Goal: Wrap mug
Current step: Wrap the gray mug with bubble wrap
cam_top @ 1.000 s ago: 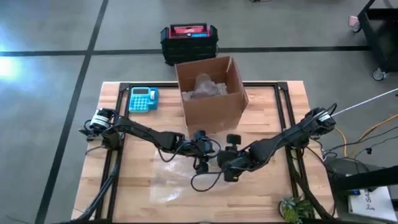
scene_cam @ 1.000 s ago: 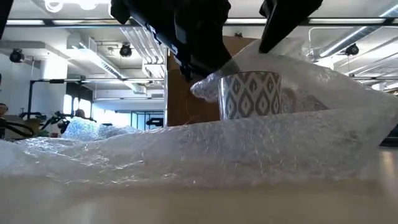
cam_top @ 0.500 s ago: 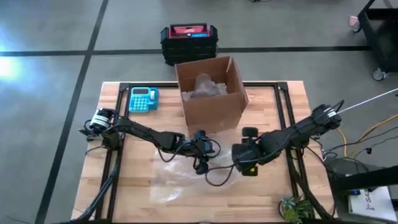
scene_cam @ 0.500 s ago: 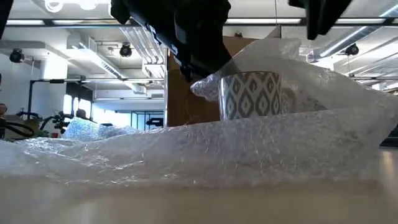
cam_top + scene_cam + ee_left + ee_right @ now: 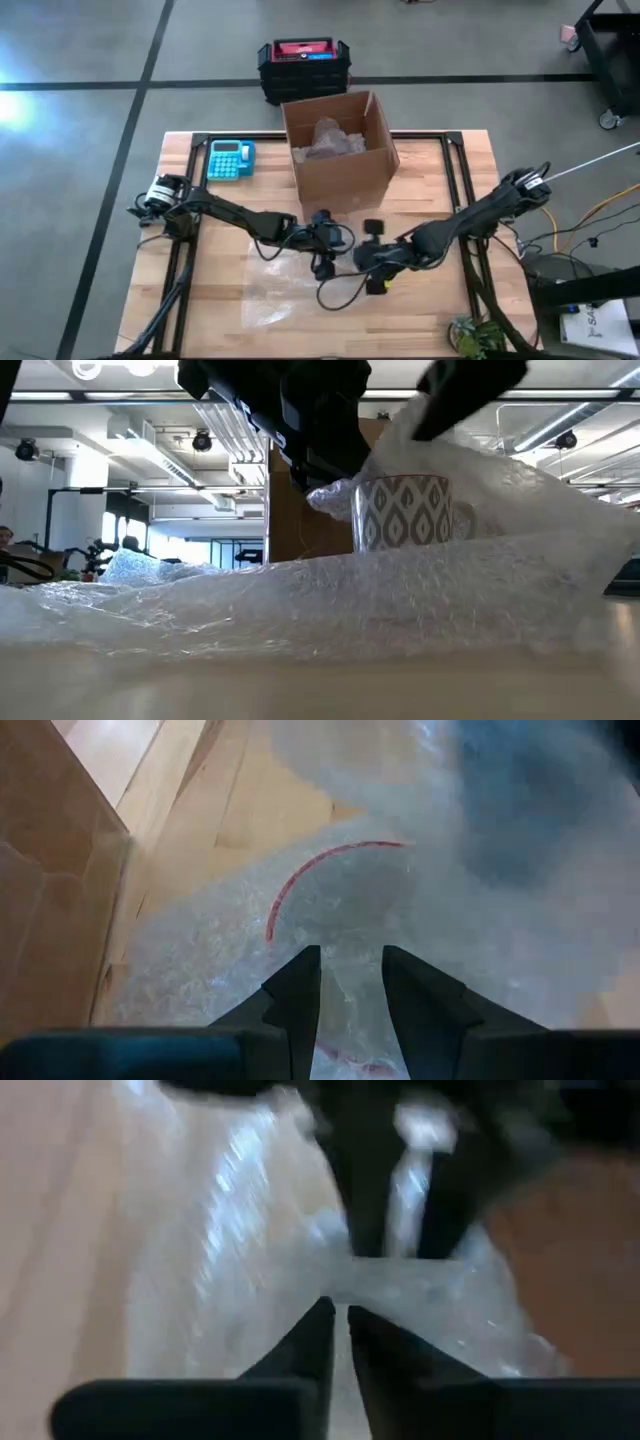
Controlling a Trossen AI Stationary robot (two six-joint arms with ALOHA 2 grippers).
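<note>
Seen from table height: white ceramic mug with a grey leaf pattern (image 5: 403,510), upright near the middle of the pale wooden surface (image 5: 215,300), half-swaddled in a crumpled sheet of clear bubble wrap (image 5: 330,600) rising around and behind it. Left gripper (image 5: 351,982) just beside the mug, fingers (image 5: 296,990) narrowly parted, clamped on a fold of the wrap with a thin red curve showing through the plastic. Right gripper (image 5: 338,1320) close on the mug's other side, fingers (image 5: 306,1342) almost touching, pinching a raised edge of the same sheet. From overhead, both dark arms meeting over the wrap in front of an open brown cardboard box (image 5: 340,150) holding a wrapped bundle. Turquoise calculator (image 5: 230,159) near the surface's far left corner. Black crate with a red top (image 5: 303,66) on the floor beyond. Legible writing only on the white box at the lower right of the overhead view: large dark letters, roughly "SA…".
</note>
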